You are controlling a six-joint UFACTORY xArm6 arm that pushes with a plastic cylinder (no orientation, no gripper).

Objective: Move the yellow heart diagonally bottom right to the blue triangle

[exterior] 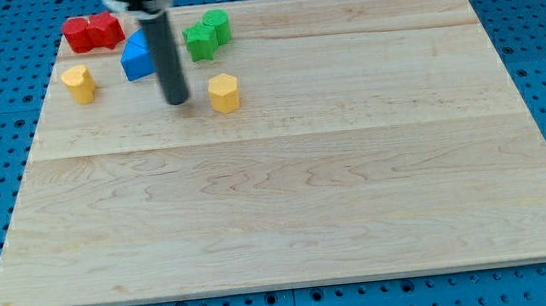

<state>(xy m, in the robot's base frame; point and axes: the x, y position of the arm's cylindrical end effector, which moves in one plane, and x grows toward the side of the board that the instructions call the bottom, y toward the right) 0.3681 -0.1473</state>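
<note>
Yellow heart left of my tip

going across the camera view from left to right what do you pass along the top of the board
Yellow block → red blocks → blue block → my tip → green blocks → second yellow block, just right of my tip.

- Bright, even light from overhead; the pale wooden board is evenly lit — no hard glare on it.
- Shadows are short and soft, hugging each block's base; the yellow block casts almost none.
- The dark rod shows a faint vertical sheen.
- Focus is fair in the middle — softer toward 12 o'clock, where the rod's upper part blurs.
</note>
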